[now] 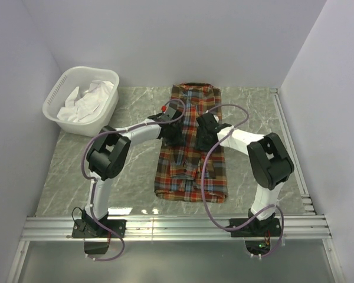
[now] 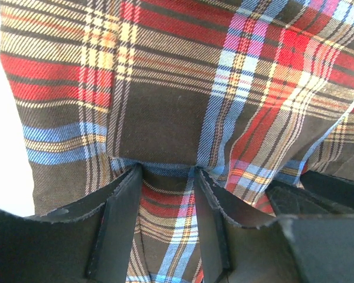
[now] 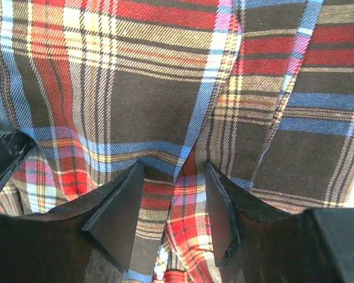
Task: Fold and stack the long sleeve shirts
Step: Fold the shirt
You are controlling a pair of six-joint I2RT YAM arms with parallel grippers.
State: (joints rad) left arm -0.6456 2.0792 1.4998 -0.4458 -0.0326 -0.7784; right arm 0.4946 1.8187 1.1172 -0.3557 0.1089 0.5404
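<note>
- Basket [image 1: 76, 125] of white cloth blocks the table's [image 1: 71, 177] far-left corner.
- Plaid shirt [image 1: 192, 171] covers the centre strip; bare marble lies open on either side.
- Left gripper [image 1: 177, 140] and right gripper [image 1: 200, 140] crowd mid-shirt, with a narrow gap between them.
- Walls close in left, right and far.

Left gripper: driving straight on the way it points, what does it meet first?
The plaid shirt, directly ahead; the left gripper's fingertips seem to touch its cloth, though depth is unclear.
</note>
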